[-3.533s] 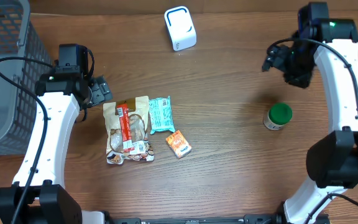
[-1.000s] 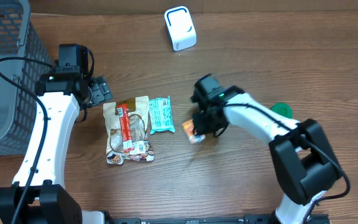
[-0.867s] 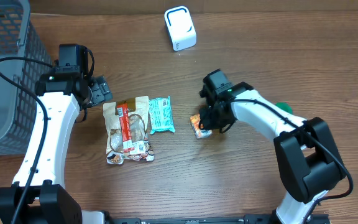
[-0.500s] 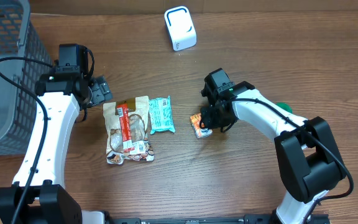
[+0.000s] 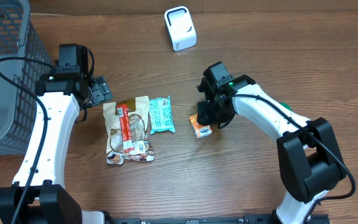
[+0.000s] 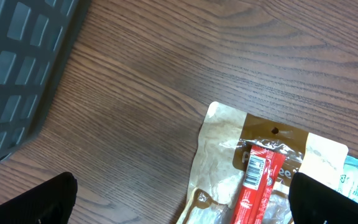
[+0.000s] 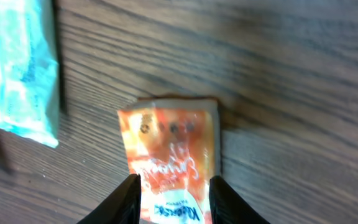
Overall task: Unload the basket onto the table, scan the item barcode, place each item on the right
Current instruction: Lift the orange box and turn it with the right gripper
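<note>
Light, soft and likely slippery, the orange sachet point(image 5: 201, 128) lies flat at three o'clock from the teal packet point(image 5: 160, 115) — right jaws parted astride it, left jaws wide apart — so pinch its sealed edges.

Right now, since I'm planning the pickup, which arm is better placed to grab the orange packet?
Right. The right gripper hangs directly over the orange packet, jaws apart on either side. The left gripper is off over the brown pouch by the basket.
</note>
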